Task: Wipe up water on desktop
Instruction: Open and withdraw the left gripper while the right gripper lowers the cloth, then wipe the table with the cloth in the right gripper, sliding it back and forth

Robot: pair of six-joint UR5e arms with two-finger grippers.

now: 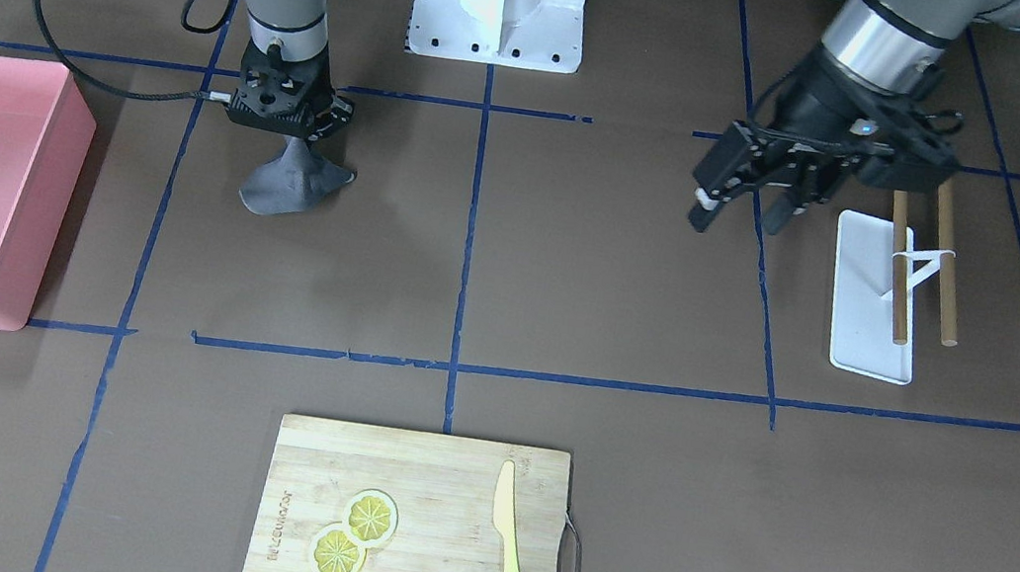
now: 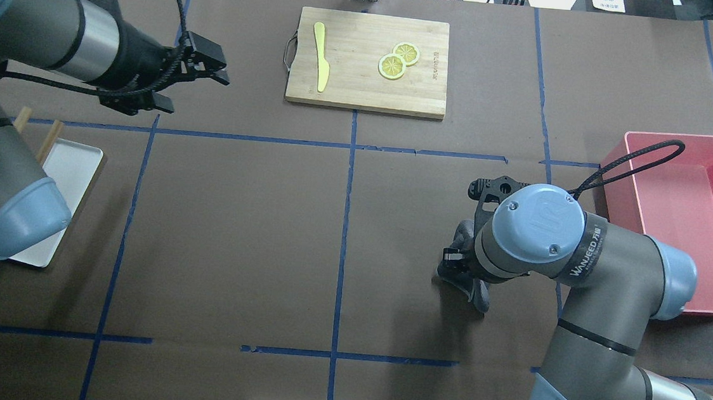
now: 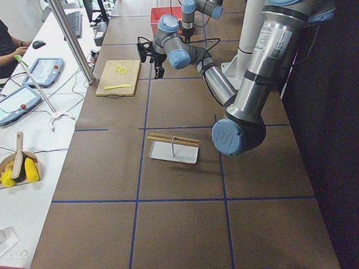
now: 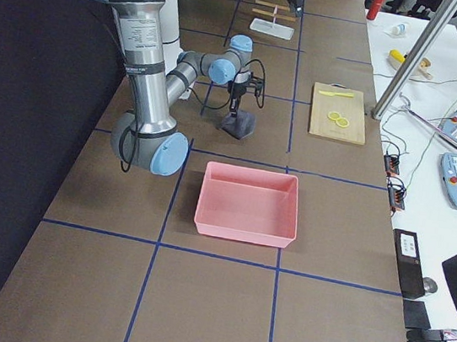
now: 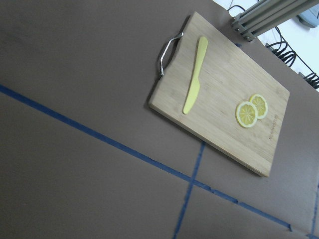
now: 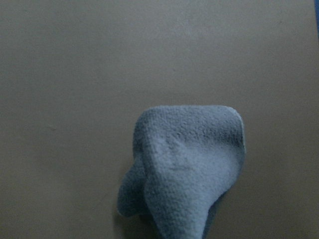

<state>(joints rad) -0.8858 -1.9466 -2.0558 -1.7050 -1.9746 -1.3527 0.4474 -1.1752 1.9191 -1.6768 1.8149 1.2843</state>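
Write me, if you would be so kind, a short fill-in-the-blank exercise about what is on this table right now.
1. The right gripper is shut on a grey ____ whose lower end hangs just above the desktop.
2. On the cutting board lie a yellow knife and ____ lemon slices.
3. The left gripper holds nothing, and its jaws stand ____.

Missing words: cloth; two; open.

Lettering I am reading on my own right arm

My right arm [image 2: 606, 261] is showing "WANJEED" along its grey sleeve and a "UR" mark on the blue joint cap [image 2: 539, 221]; the cutting board [image 2: 353, 82] is carrying a stamp too small to read.
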